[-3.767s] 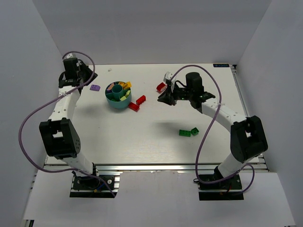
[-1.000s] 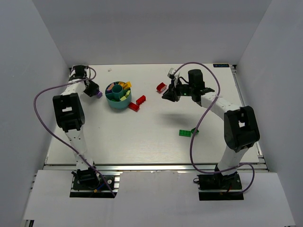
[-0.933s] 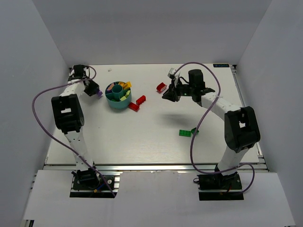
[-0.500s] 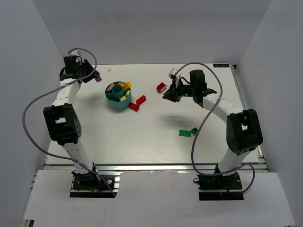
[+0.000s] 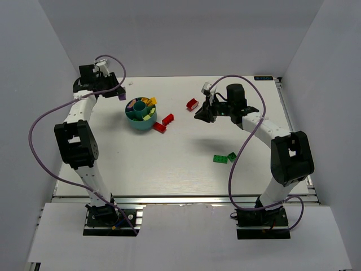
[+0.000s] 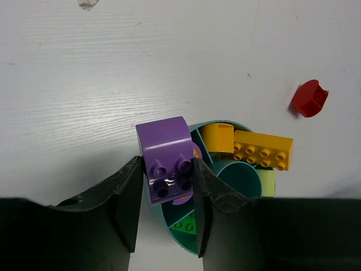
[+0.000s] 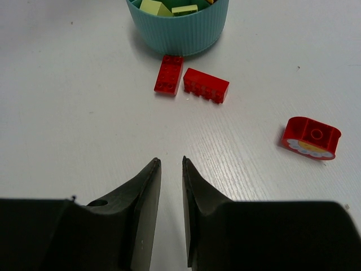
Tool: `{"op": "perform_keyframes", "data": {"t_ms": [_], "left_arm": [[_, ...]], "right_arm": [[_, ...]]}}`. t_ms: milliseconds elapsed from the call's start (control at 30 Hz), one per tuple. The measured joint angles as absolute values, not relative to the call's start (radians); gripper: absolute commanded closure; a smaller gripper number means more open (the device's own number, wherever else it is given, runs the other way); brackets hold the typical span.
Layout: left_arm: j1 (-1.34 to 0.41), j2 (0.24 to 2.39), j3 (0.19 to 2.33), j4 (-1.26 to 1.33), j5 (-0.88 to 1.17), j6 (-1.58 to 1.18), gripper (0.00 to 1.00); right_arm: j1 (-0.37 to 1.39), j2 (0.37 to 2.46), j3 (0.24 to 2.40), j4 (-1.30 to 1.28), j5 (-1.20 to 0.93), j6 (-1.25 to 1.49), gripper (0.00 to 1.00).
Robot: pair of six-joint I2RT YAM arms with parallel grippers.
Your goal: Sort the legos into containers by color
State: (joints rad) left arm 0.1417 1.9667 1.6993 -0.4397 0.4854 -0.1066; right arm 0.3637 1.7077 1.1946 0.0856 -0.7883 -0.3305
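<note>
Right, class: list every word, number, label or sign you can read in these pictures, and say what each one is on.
No text can be read in any view.
dark label at the far right edge of the table: too small to read.
red rounded brick: white and yellow print along its lower edge, seemingly a picture, with no letters that can be made out.

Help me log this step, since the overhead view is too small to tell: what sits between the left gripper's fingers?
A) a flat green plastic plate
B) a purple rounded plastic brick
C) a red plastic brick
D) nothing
B: in the left wrist view, the left gripper is clamped on a purple rounded plastic brick, which shows in front of the round teal plastic cup.
</note>
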Motion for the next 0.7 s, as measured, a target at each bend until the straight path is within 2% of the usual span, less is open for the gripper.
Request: {"op": "perform_keyframes", "data": {"t_ms": [267, 700], "left_arm": [[0.134, 1.996, 1.769, -0.501, 0.592, 0.025, 0.86], [0.082, 2.009, 1.769, -0.602, 0.591, 0.142, 0.82]], "right_arm": [[0.364, 1.708, 1.195, 0.064, -0.788, -0.348, 0.72], [0.363, 1.708, 1.195, 0.055, -0.788, -0.348, 0.72]]}}
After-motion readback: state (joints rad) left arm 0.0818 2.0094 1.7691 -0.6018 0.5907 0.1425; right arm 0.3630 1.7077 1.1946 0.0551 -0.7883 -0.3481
